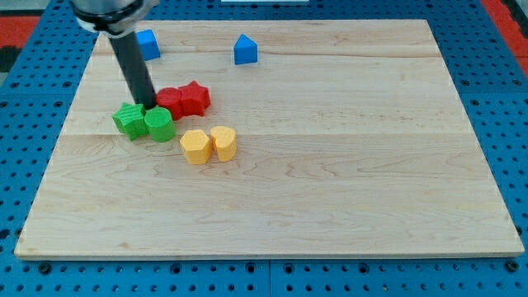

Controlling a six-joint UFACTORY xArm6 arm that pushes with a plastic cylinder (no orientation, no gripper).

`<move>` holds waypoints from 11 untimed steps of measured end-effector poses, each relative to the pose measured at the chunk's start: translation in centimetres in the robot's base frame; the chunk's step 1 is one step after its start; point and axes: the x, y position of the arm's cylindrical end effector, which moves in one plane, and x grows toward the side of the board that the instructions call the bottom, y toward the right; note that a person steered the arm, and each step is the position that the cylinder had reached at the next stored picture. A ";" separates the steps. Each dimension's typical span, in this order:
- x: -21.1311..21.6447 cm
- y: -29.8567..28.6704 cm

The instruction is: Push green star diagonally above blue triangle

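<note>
Dark and straight, the rod that serves as my end effector is slanting down from the view's top left, and my tip (149, 106) is resting at the junction of the green and red blocks. There are no jaws to open or close, and it is holding nothing; it is only touching or nearly touching the blocks there. Just below and to the view's left of my tip, the green star (129, 120) is sitting on the counter (346, 173), and the green cylinder (159, 125) is pressing against the star's right side. To the view's right of my tip, the red cylinder is lying against the red star (195, 97). Lower down, near the green pair, the yellow hexagon (195, 146) and the yellow heart (223, 143) are sitting side by side, touching. At the view's top, the blue cube (148, 44) is standing just right of the rod, and the blue triangle (245, 49) is standing well apart from the green star, up and to the right.
</note>
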 end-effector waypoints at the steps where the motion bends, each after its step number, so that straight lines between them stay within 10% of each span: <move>1: 0.7 -1.7; 4: 4.6 -6.6; 11: 1.8 25.2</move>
